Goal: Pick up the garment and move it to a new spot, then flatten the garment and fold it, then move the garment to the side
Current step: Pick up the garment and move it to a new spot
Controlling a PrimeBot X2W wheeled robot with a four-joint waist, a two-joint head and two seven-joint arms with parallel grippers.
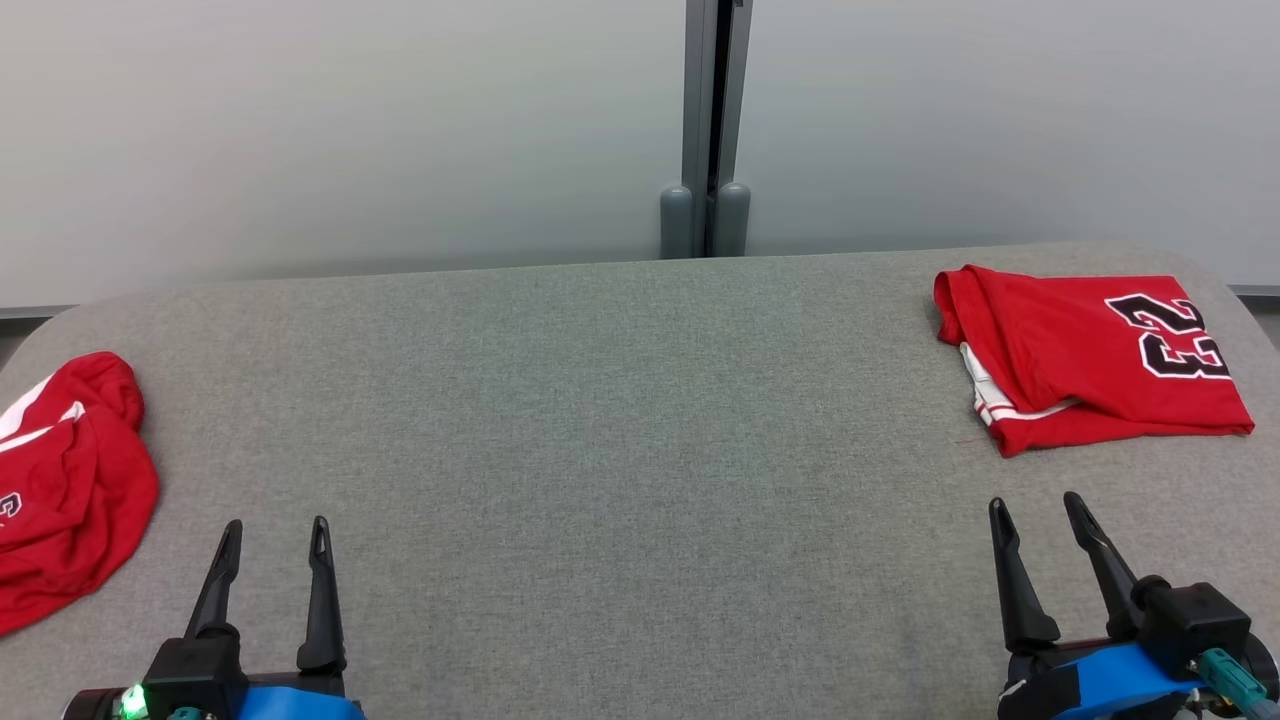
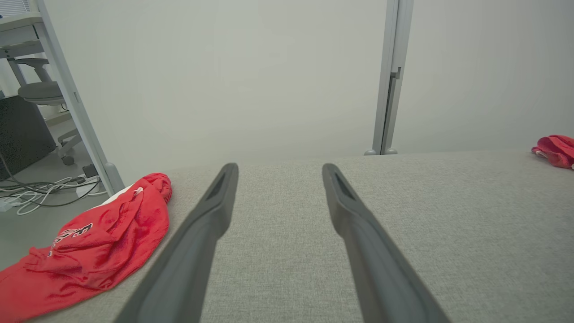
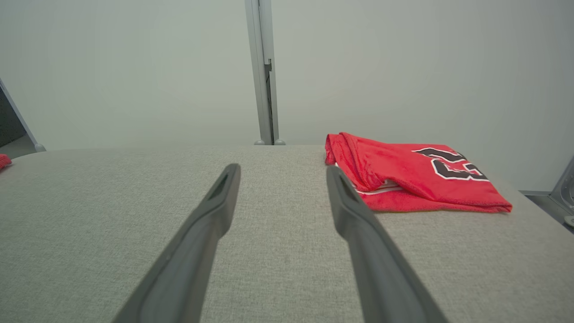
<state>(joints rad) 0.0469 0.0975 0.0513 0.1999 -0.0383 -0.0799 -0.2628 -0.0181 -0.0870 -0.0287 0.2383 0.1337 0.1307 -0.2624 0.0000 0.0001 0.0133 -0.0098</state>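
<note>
A crumpled red garment point(image 1: 70, 480) with white trim lies at the left edge of the grey table point(image 1: 600, 420); the left wrist view has this crumpled garment point(image 2: 89, 242) at lower left. A folded red jersey point(image 1: 1090, 355) with a black number rests at the far right, and the right wrist view shows the folded jersey point(image 3: 412, 177) ahead and to the right. My left gripper point(image 1: 277, 535) hovers open near the front edge, right of the crumpled garment, holding nothing. My right gripper point(image 1: 1037, 510) stands open and empty just in front of the folded jersey.
A pale partition wall with a grey post point(image 1: 712, 130) runs behind the table. Left of the table, the left wrist view shows floor cables point(image 2: 40, 188), a chair point(image 2: 45, 94) and a desk frame. The table's corners are rounded.
</note>
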